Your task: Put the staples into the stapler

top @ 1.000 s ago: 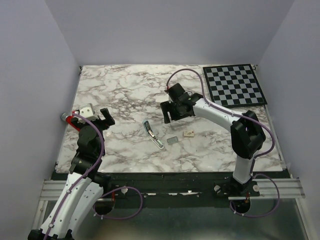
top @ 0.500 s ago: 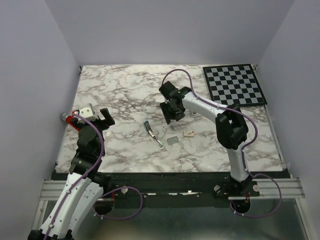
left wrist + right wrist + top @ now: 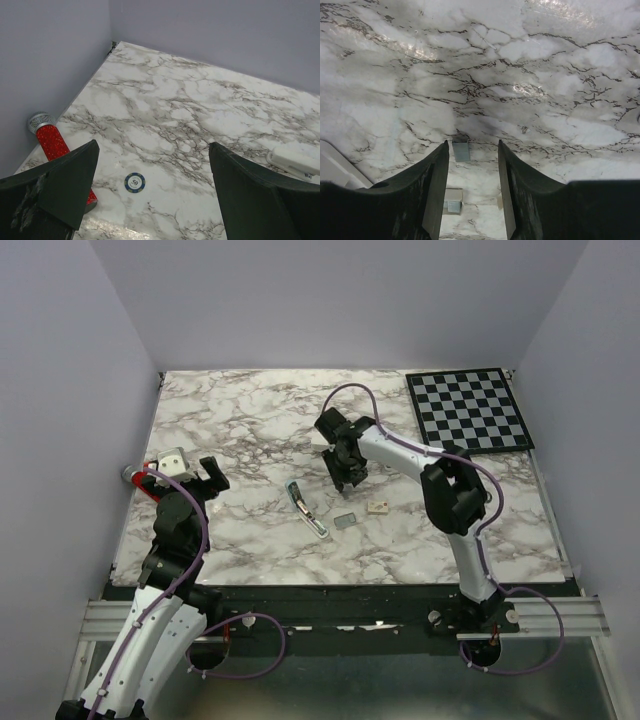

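Observation:
The stapler (image 3: 306, 508) lies opened on the marble, near the middle. The staples (image 3: 345, 521), a small flat grey rectangle, rest just right of it. In the right wrist view the staples (image 3: 461, 151) lie on the marble just past the left fingertip. My right gripper (image 3: 347, 476) (image 3: 472, 146) hangs right over them, pointing down, its jaws partly apart with nothing between them. My left gripper (image 3: 195, 472) (image 3: 154, 145) stays wide open at the table's left side, far from the stapler and empty.
A small white box (image 3: 377, 507) lies right of the staples. A red microphone (image 3: 52, 145) and a blue poker chip (image 3: 134, 182) lie near the left gripper, and a white oblong block (image 3: 295, 160) just behind the right gripper. A checkerboard (image 3: 470, 410) sits at the back right.
The right arm has folded in and its gripper has turned, ending right over the staples with its jaws narrower. The left arm has not moved.

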Controlling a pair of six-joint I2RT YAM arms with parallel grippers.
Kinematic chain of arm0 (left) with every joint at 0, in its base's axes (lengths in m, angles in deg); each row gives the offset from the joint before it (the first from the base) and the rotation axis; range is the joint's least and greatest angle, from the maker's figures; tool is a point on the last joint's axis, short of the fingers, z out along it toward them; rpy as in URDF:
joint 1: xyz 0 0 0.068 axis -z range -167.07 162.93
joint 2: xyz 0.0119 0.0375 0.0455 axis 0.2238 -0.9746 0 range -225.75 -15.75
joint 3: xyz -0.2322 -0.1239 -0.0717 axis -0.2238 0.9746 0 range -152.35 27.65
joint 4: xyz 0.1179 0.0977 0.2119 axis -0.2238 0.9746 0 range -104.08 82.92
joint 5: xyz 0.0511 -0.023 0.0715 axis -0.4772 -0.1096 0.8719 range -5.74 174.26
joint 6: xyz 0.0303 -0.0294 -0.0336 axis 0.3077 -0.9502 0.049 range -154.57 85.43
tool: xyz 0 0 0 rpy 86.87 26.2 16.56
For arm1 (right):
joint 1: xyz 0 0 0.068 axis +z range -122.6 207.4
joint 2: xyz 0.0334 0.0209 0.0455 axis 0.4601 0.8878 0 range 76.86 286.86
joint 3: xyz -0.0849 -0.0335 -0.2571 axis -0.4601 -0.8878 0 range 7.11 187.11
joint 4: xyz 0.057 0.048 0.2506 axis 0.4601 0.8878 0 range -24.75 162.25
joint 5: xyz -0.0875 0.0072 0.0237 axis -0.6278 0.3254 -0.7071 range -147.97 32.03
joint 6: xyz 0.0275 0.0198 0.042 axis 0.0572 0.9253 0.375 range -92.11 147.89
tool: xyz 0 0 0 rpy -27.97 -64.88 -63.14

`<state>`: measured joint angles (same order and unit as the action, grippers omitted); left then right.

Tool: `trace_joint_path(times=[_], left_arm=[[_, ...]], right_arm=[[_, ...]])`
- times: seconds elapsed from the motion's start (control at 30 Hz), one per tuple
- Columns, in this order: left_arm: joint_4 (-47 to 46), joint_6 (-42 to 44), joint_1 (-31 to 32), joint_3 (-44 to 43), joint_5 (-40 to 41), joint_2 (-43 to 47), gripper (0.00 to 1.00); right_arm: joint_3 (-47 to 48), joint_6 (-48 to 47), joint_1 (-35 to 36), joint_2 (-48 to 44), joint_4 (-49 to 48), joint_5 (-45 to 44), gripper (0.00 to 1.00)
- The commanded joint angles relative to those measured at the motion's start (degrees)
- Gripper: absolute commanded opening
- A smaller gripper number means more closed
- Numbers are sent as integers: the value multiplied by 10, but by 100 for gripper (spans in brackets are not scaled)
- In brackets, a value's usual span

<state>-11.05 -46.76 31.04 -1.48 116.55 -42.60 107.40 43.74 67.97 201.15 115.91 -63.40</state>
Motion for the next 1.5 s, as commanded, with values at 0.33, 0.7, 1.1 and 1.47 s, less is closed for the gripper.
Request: trace_joint_path(times=[0.33, 0.7, 1.1, 1.47], left_arm=[[0, 5, 1, 2, -9, 6, 99], [-1, 4, 2, 2, -11, 7, 99], [0, 3, 1, 3, -14, 6, 99], [0, 2, 2, 3, -17, 5, 99]], right_arm=[[25, 3, 25, 38, 0, -27, 43], [-1, 16, 29, 28, 8, -38, 39], [-25, 23, 29, 16, 7, -50, 36], [-38, 23, 30, 11, -7, -39, 26]])
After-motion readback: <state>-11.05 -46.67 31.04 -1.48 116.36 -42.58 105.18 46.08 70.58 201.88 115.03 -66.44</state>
